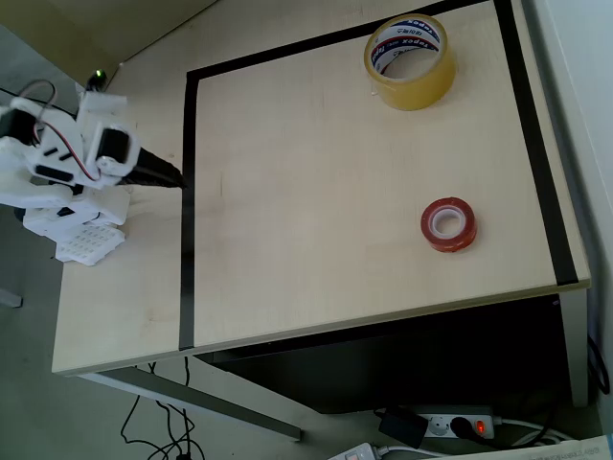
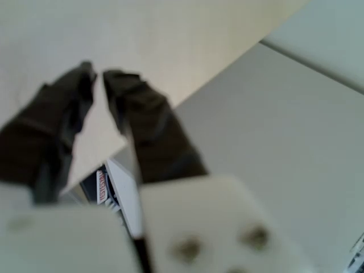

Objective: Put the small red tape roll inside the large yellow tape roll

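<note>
Pale wooden table (image 1: 316,192), glossy small red tape roll (image 1: 449,224) (white core), fingers (image 2: 96,77) nearly closed, empty.

Small red tape roll (image 1: 448,224) flat, well apart from large yellow tape roll (image 1: 410,61).

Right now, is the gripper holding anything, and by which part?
Nothing is held. The gripper has nothing between its fingers; the small red tape roll lies untouched on the table.

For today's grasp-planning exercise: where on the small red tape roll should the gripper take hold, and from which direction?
Probably from above. The small red tape roll lies flat on the table with its hole facing up, so one finger can go into the white core and one outside, pinching the ring wall. It stands apart from the large yellow tape roll.
</note>
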Controlling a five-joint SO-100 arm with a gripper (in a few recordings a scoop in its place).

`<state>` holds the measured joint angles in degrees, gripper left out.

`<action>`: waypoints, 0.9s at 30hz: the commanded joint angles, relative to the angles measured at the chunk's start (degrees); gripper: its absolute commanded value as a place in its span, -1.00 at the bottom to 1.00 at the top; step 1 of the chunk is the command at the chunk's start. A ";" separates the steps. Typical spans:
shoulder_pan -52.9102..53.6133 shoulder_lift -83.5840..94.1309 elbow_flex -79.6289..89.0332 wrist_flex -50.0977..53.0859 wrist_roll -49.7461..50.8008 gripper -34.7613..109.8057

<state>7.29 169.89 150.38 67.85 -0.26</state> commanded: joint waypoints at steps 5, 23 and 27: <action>7.29 -35.77 -34.54 -1.67 0.88 -0.52; 9.76 -108.11 -128.32 8.70 0.35 -0.52; 8.17 -120.32 -147.30 9.58 -2.81 -0.52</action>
<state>15.82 53.35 38.23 78.84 -1.49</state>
